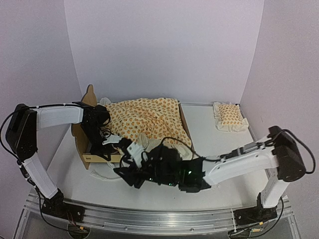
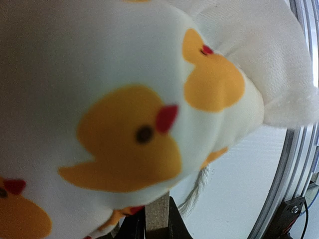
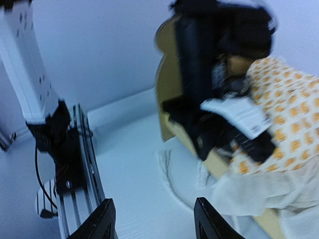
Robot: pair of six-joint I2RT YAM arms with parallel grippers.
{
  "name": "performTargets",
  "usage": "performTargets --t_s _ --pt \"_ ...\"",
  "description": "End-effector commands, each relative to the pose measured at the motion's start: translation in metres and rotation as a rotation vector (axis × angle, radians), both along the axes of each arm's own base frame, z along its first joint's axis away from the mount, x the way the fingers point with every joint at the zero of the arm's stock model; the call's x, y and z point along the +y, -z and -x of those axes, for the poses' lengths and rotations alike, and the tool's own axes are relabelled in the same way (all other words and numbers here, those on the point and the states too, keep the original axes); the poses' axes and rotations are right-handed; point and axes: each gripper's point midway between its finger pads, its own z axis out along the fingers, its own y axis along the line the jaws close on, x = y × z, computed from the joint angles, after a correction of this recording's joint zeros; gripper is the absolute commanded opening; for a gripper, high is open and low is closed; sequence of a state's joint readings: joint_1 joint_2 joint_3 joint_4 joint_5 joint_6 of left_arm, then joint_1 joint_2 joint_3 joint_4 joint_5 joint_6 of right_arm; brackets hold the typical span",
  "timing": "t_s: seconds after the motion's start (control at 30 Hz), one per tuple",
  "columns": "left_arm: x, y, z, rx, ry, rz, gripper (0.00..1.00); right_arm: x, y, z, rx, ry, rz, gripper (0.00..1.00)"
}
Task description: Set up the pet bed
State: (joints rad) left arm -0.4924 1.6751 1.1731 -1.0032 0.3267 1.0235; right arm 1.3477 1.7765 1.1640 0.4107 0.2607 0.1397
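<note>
The pet bed (image 1: 89,101) is a light plywood frame at the left of the table, its cloud-shaped headboard standing at the far left. A duck-patterned cushion (image 1: 144,119) lies crumpled over it, and its white ruffle (image 1: 102,174) spills onto the table. My left gripper (image 1: 108,142) is at the bed's near side rail. In the left wrist view that gripper (image 2: 157,224) is shut on the plywood rail edge (image 2: 157,211), under the cushion (image 2: 124,99). My right gripper (image 3: 155,221) hovers open over bare table, just in front of the bed (image 3: 167,94), with nothing between its fingers.
A small matching pillow (image 1: 229,115) lies at the back right of the table. The aluminium base rail (image 1: 149,216) runs along the near edge and shows close by in the right wrist view (image 3: 75,169). Purple walls close in the back and sides.
</note>
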Motion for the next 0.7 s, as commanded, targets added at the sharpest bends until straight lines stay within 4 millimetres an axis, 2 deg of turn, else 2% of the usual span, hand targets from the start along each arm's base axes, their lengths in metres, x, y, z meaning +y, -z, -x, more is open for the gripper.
performTargets --t_s 0.0,0.03,0.13,0.27,0.33,0.47,0.67 --pt "-0.027 -0.029 -0.016 0.026 -0.081 0.084 0.0 0.062 0.056 0.0 -0.132 -0.038 -0.089 0.52" --pt "-0.029 -0.031 -0.019 0.024 -0.088 0.086 0.0 0.071 0.06 -0.006 -0.139 -0.012 -0.102 0.48" --pt "-0.031 -0.034 -0.021 0.031 -0.093 0.091 0.0 0.083 0.098 -0.032 -0.176 0.111 -0.087 0.39" --pt "-0.033 -0.035 -0.019 0.049 -0.09 0.104 0.0 0.081 0.135 -0.059 -0.152 0.221 -0.054 0.42" --pt "-0.034 -0.034 -0.017 0.061 -0.09 0.107 0.0 0.078 0.146 -0.074 -0.15 0.277 -0.042 0.43" --pt "-0.036 -0.032 -0.014 0.078 -0.09 0.123 0.0 0.085 0.145 -0.096 -0.141 0.301 -0.054 0.47" --pt "-0.04 -0.034 -0.018 0.068 -0.101 0.14 0.0 0.093 0.155 -0.103 -0.084 0.295 -0.047 0.55"
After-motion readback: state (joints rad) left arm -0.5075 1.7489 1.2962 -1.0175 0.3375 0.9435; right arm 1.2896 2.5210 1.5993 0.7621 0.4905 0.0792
